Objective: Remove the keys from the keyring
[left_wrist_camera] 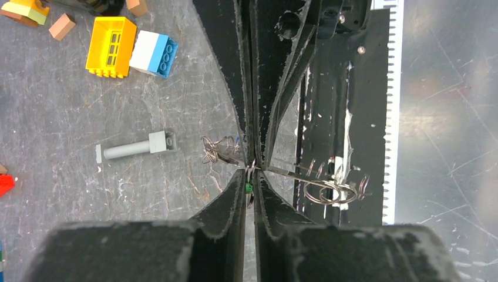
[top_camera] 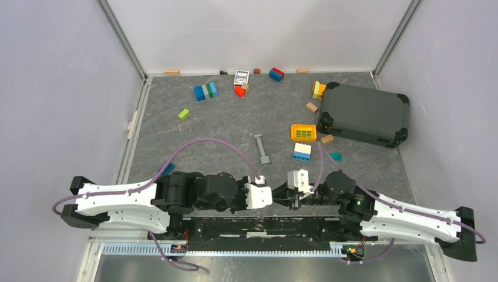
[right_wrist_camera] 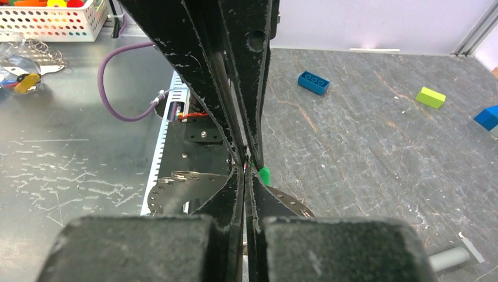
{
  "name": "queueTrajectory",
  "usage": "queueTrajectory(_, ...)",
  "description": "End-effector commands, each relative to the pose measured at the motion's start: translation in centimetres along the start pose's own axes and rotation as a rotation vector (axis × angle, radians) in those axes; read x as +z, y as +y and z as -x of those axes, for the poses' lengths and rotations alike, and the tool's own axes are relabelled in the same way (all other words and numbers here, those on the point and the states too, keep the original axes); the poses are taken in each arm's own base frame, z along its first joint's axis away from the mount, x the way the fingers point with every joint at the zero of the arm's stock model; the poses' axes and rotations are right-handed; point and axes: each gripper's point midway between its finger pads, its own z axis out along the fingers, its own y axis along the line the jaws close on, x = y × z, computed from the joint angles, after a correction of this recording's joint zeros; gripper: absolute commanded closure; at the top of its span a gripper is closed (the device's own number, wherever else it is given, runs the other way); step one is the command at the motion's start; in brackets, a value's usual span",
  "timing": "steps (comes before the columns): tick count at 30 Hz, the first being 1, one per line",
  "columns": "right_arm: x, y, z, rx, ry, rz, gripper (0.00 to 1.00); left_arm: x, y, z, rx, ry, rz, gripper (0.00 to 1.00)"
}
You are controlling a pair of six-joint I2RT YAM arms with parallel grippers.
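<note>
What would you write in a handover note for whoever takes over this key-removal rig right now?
Left pincer: shut on the green-headed key.
Right pincer: shut, tip to tip with the left; what it pinches is hidden.
Keyring: dangling beside the tips, over the black base plate.
Done: no key clearly off.
Left: work that key off, then any others.

Two robot arms (top_camera: 117, 202) sit at the table's (top_camera: 223, 126) near edge. On the table are:

- one dark case (top_camera: 364, 113)
- one grey bar (top_camera: 262, 148)
- one yellow grid block (top_camera: 303, 132)
- one card box (top_camera: 241, 77)
- five tan wooden blocks (top_camera: 312, 107)
- roughly eight coloured toy bricks (top_camera: 184, 114)

Held up in the grippers is one green-headed key (right_wrist_camera: 264, 174)
</note>
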Motion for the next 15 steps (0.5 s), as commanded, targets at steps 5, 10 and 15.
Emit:
queueTrajectory(5,-0.8,-0.5,2.5,-0.05,-0.118,-0.036,1.0,-2.0,0.7,3.3,-0.065,-0.206,0.026,0.68)
queueTrajectory(10,-1.0,-0.3,2.8,-0.056,-0.141,-0.029,1.0,-2.3,0.6,3.4,-0.085,-0.243,0.027,0.66)
queueTrajectory(15,-1.3,-0.3,3.3,-0.065,-0.169,-0.032,1.0,-2.1,0.4,3.3,-0.099,-0.26,0.025,0.66)
